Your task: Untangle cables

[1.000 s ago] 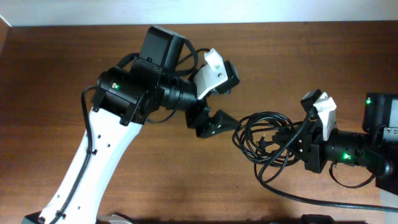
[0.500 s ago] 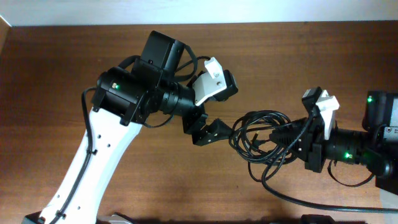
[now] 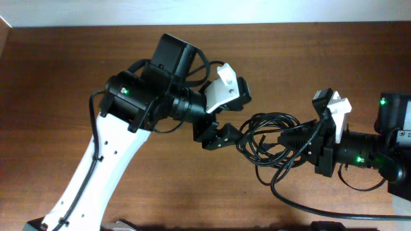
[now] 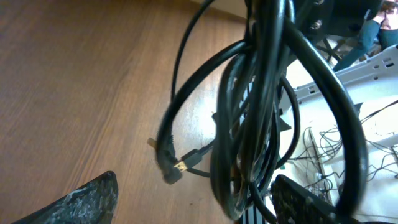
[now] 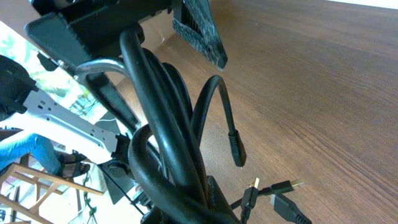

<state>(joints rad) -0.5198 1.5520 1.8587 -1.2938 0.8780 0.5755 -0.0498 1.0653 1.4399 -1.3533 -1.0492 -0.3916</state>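
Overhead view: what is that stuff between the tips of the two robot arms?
In the overhead view, black cables fill that gap; the right fingers hold them, the left fingers stand open at their left edge.

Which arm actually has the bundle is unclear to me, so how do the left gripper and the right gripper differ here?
The left gripper is open, its fingers spread either side of the cables, while the right gripper is shut on the cables. The left gripper meets the bundle at its left edge, the right gripper at its right edge. Both point into the same bundle.
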